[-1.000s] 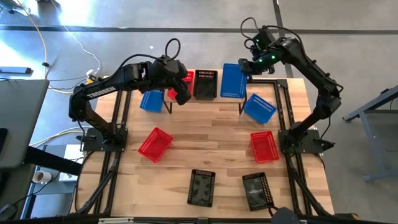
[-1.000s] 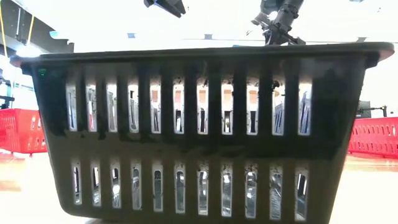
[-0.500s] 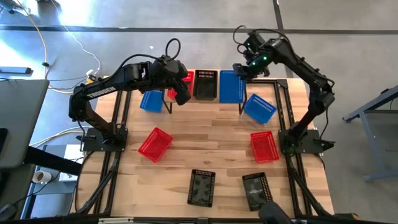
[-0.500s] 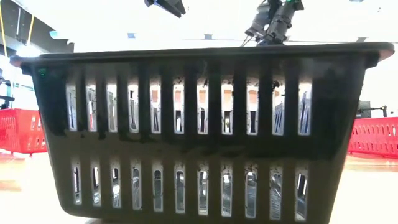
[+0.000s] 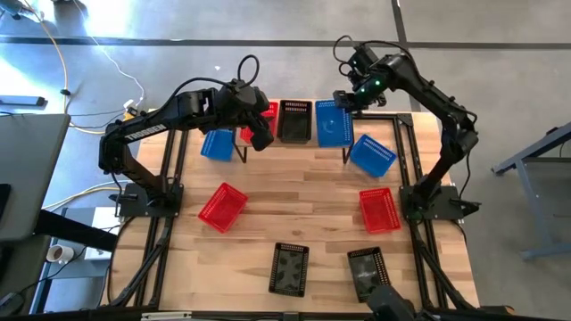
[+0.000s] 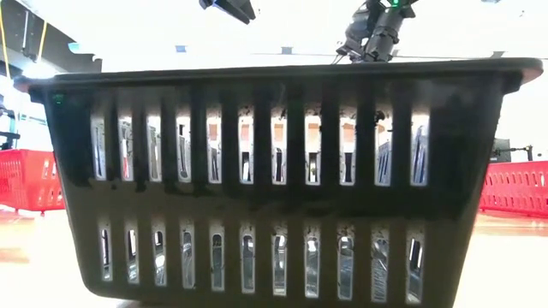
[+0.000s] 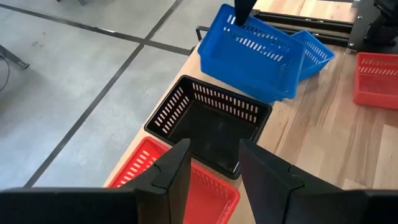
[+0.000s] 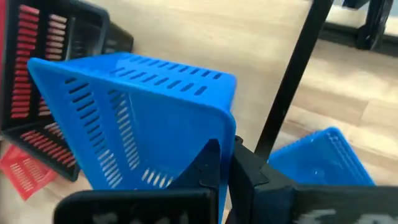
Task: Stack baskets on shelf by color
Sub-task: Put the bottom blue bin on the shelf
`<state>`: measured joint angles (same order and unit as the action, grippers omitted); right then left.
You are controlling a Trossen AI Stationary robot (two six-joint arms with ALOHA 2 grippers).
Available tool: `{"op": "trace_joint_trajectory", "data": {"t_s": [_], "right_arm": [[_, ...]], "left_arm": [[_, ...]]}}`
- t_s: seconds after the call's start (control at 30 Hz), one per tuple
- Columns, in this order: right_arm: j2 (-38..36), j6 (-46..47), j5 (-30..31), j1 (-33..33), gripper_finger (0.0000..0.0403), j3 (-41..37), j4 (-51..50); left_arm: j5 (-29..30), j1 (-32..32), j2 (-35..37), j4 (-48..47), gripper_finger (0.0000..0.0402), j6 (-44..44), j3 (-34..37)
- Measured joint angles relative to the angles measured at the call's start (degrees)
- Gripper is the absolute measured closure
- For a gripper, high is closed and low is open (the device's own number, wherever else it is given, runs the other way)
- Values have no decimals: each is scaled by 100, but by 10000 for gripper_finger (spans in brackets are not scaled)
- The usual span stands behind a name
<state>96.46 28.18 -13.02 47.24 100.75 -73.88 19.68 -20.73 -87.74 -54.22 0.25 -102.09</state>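
The shelf (image 5: pixel 346 157) stands at the table's far edge. On it, from left to right, are a red basket (image 5: pixel 268 111), a black basket (image 5: pixel 294 120) and a blue basket (image 5: pixel 332 125). My right gripper (image 5: pixel 344 99) is shut on the blue basket's far end. My left gripper (image 7: pixel 214 149) is open and empty; it hovers above the red basket (image 7: pixel 205 196) and the black basket (image 7: pixel 208 121). My right gripper pinches the blue basket's right long wall at its rim (image 8: pixel 227 146), near the far corner, one finger (image 8: pixel 208 165) on each side of the wall. The fingers come from above and from the far side. The basket (image 7: pixel 252 53) sits tilted, its far end raised, beside the black one.
On the table lie a blue basket (image 5: pixel 217 144) left of the shelf, a blue one (image 5: pixel 372 153) to its right, two red ones (image 5: pixel 221 207) (image 5: pixel 379 209) and two black ones (image 5: pixel 290 268) (image 5: pixel 367 273) near the front. One black basket (image 6: pixel 274 180) fills the low view.
My right gripper has gone a little toward the table's left with the blue basket. The basket has shifted toward the black basket and now lies right next to it on the shelf.
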Motion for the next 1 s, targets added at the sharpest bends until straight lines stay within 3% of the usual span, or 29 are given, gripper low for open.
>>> {"op": "trace_joint_trajectory", "data": {"t_s": [0.37,0.6,0.8,1.0], "right_arm": [[191,23,123,0,348,0,151],[169,-33,558,29,347,264,158],[169,-714,588,1,348,879,-210],[160,-1802,292,-578,348,1340,-1103]], "left_arm": [[0,0,0,0,275,0,1],[-2,-72,0,0,275,0,-1],[-1,-144,0,0,275,0,0],[-1,-185,0,-57,275,-153,0]]}}
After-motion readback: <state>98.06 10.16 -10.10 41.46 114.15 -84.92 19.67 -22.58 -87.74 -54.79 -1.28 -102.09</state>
